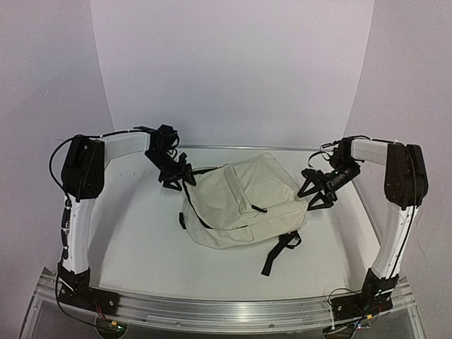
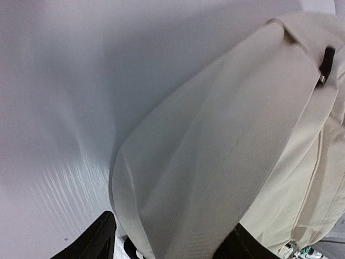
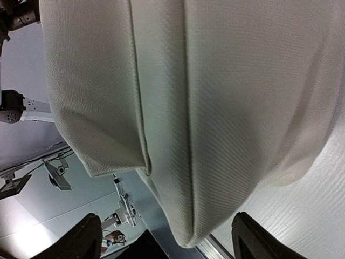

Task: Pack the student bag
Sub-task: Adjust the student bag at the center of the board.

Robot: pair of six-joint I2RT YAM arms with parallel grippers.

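While between left gripper and right gripper, one student bag.

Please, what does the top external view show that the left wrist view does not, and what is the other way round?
Only the top external view: the whole backpack lying on the table, its loose black straps toward the near edge, and the right claw open at the bag's right side.
Only the left wrist view: the fabric's weave and a stitched seam, seen close up.
Both: the cream backpack, the white table and the open left claw at the bag's edge.
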